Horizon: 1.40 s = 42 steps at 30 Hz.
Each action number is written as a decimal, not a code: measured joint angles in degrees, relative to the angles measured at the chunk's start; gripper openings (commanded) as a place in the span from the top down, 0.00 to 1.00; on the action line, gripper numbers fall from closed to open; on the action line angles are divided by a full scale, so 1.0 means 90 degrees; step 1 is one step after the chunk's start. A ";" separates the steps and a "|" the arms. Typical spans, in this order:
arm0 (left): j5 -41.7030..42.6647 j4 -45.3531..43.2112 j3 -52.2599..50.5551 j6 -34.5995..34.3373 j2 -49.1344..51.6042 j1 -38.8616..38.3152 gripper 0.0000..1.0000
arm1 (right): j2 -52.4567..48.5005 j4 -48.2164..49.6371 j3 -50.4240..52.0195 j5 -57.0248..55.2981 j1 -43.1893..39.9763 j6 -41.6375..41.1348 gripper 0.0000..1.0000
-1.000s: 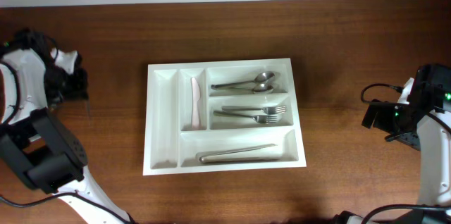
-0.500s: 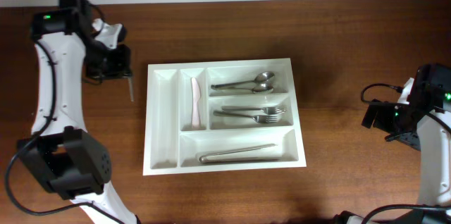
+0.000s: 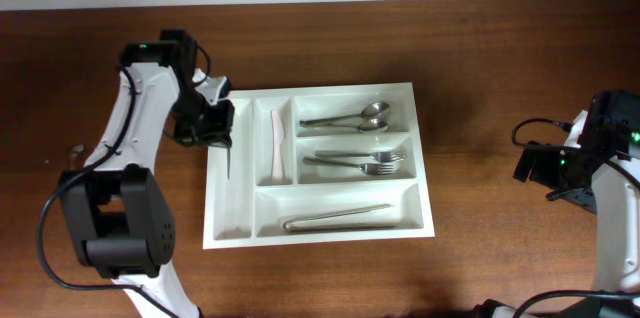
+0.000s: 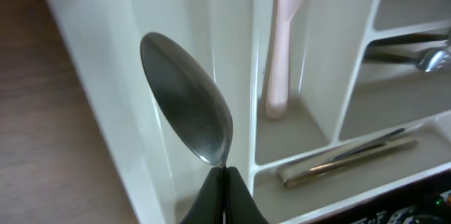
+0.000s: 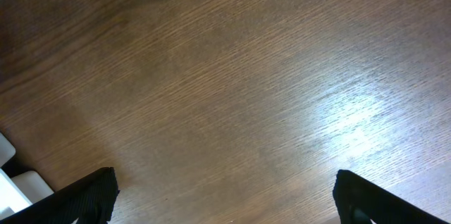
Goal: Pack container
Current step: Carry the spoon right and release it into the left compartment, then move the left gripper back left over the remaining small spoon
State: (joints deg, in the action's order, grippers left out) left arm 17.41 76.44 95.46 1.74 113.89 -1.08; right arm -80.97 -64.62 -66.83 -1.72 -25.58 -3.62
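The white container [image 3: 313, 95] lies mid-table with five compartments. My left gripper [image 3: 213, 130] is shut on a metal spoon [image 3: 228, 163] and holds it over the leftmost narrow compartment [image 3: 232, 178]. In the left wrist view the fingers [image 4: 224, 182] pinch the spoon [image 4: 187, 111] by its neck, bowl hanging above the white tray [image 4: 141, 55]. A pale pink knife [image 3: 277, 145] lies in the second narrow compartment and shows in the wrist view [image 4: 284, 41]. My right gripper [image 3: 535, 168] is open and empty over bare table, far right of the container.
The wide compartments hold two spoons [image 3: 352, 119], two forks [image 3: 360, 162] and metal tongs [image 3: 335, 219]. The tongs also show in the left wrist view [image 4: 345, 160]. The right wrist view shows mostly brown wood table [image 5: 225, 76]. A white wall edge runs along the back.
My left arm has swung from the far left of the table to the container, carrying the spoon over the leftmost compartment. The right arm has not moved.
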 measured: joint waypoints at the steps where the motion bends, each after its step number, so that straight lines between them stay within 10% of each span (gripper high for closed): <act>1: 0.0002 -0.0041 -0.0051 -0.0007 0.0000 -0.0015 0.97 | 0.0000 0.0002 0.0000 -0.0002 0.0000 0.0000 0.01; 19: -0.0058 -0.0471 -0.0787 -0.0102 0.0000 -0.0073 0.75 | 0.0000 0.0000 0.0000 0.0000 0.0000 0.0002 0.01; 26: -0.0860 0.0134 0.0828 -0.0100 0.0000 0.0357 0.02 | 0.0000 0.0002 0.0000 -0.0002 0.0000 0.0000 0.01; 42: -0.2985 0.0318 0.1379 -0.0129 0.0000 0.2926 0.01 | 0.0000 0.0002 0.0000 -0.0002 0.0000 0.0002 0.01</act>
State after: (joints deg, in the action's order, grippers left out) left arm -9.45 79.31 107.87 0.58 113.89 25.26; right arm -80.97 -64.60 -66.83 -1.74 -25.58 -3.60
